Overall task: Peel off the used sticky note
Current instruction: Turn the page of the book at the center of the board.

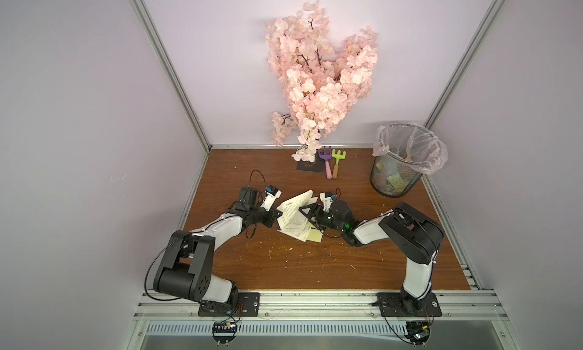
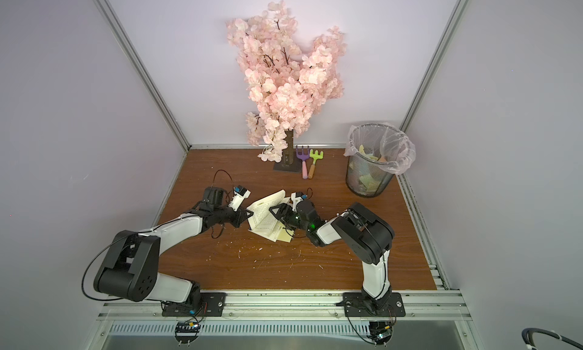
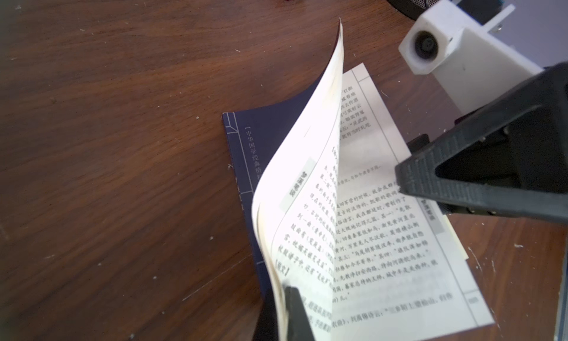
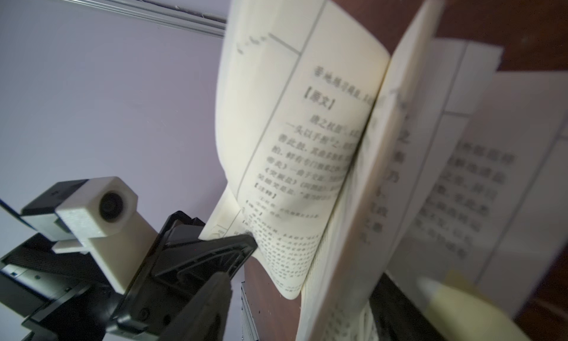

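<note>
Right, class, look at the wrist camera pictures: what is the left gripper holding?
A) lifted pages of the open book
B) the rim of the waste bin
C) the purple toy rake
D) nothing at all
A: in the left wrist view the left gripper is shut on the edge of the lifted pages, which curl up off the rest of the open book.

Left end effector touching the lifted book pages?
Touching. The left wrist view shows the left end effector shut on the lifted pages, jaws pressed against both sides of the sheets.
</note>
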Controlling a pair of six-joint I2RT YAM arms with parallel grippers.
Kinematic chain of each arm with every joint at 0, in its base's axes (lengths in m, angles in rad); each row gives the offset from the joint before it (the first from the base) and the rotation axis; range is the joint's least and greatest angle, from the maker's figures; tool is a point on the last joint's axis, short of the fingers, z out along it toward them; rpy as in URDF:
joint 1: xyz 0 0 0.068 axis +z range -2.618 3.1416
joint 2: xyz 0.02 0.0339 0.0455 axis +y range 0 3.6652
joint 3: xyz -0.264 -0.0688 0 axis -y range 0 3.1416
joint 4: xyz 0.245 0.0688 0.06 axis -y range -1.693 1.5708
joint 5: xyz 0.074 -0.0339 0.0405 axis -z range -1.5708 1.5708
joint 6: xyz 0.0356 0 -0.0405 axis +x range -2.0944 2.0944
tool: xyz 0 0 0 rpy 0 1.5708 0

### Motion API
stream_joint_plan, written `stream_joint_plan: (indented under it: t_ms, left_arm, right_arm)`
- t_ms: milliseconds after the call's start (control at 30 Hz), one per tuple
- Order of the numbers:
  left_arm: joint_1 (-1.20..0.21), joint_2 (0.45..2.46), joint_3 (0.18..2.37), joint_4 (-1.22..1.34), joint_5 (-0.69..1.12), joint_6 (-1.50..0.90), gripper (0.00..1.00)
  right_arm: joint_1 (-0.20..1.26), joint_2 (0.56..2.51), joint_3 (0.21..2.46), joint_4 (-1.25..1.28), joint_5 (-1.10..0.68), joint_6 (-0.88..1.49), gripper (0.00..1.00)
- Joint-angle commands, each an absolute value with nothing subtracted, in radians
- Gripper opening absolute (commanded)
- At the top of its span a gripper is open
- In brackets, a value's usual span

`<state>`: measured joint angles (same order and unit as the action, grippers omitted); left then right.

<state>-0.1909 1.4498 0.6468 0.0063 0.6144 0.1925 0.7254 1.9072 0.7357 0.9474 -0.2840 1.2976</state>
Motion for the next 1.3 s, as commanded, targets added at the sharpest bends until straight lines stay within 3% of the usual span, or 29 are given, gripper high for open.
stream_joint_plan:
  t_ms: [0,900,1267]
  left_arm:
    - [-0.208,1.469,0.658,-0.066,0.602,0.217,0.01]
    - [-0.221,1.468,0.662,-0.071,0.589,0.223,0.01]
    - [-0.288,1.448,0.711,-0.128,0.537,0.295,0.01]
  right_arm:
    - [0.72,1.918,0.797,0.946,-0.327,1.258,0.73]
    - [0.694,1.953,0.759,0.973,-0.324,1.269,0.76]
    - [0.691,1.932,0.817,1.016,-0.368,1.28,0.78]
